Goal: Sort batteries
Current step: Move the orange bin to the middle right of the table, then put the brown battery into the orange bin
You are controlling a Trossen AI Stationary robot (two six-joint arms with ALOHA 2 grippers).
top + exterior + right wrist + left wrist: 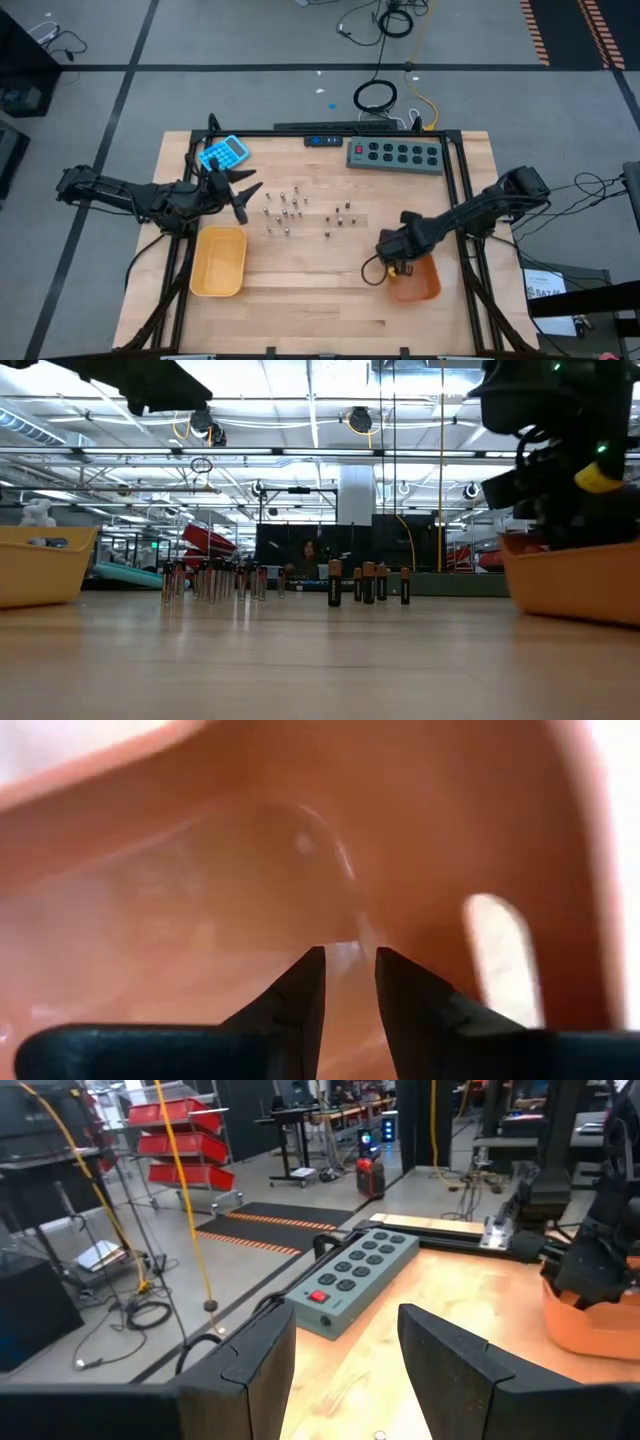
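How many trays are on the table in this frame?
2. A yellow tray sits on the left side near the left gripper. An orange tray sits on the right, with the right gripper lowered over it. Neither is hidden.

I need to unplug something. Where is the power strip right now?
In the high view the power strip lies along the table's far edge, right of centre, with the blue calculator far off to its left and the batteries nearer the middle.

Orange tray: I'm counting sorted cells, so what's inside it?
The right hand is inside the orange tray, fingers slightly apart. No battery shows there; the arm covers part of the tray.
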